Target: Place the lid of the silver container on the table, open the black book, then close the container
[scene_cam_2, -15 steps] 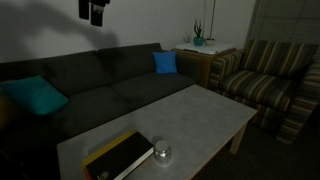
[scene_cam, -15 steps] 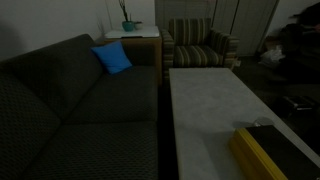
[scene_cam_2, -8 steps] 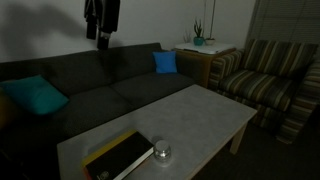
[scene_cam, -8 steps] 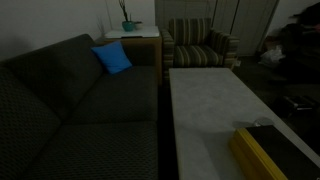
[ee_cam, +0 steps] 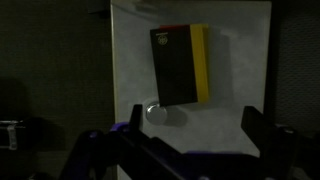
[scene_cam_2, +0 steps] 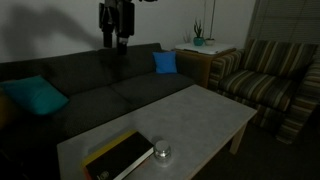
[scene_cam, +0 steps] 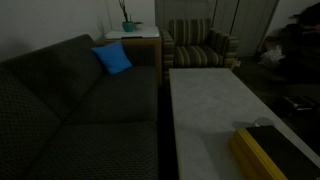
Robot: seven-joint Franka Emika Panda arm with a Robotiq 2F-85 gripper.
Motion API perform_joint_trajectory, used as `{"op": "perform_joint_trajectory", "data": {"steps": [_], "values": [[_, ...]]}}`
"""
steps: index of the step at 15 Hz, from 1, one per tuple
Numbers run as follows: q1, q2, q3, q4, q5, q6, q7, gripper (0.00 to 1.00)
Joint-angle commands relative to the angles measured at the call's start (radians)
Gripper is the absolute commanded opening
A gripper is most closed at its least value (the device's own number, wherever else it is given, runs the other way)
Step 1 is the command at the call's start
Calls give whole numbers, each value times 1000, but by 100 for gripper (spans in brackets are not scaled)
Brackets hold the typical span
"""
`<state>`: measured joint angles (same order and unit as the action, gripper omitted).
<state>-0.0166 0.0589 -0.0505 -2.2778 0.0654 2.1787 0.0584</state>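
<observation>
Two light metal bits come first: lid point(ee_cam: 157, 111) sits on silver container point(scene_cam_2: 162, 155), just beside black book point(scene_cam_2: 120, 157), at one end of table point(scene_cam_2: 205, 110). Gripper point(scene_cam_2: 116, 40) hangs high over table, jaws wide, empty. Lid prob. thin, stiff, slick; pinch across rim from above, tin may lift w/ it.

A dark sofa point(scene_cam_2: 95, 88) holds a blue cushion point(scene_cam: 112, 58); a striped armchair point(scene_cam: 200, 45) and, seemingly, a potted plant point(scene_cam: 128, 20) stand near.
</observation>
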Motion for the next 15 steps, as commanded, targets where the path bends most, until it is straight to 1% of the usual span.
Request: {"op": "perform_joint_trajectory", "data": {"steps": [1, 3, 5, 7, 8, 9, 10, 12, 15], "values": [[-11, 158, -12, 35, -96, 150, 92, 100], [-18, 245, -23, 53, -90, 209, 86, 100], [-43, 351, -25, 82, -43, 256, 31, 100], [-90, 446, -4, 120, 12, 240, -68, 100], [-100, 474, -5, 130, 20, 235, -80, 100], [-61, 401, -20, 81, -10, 239, -24, 100], [-75, 443, -20, 98, -1, 240, -45, 100], [-88, 484, -19, 123, 2, 240, -57, 100], [-87, 484, -14, 133, 3, 240, -57, 100]]}}
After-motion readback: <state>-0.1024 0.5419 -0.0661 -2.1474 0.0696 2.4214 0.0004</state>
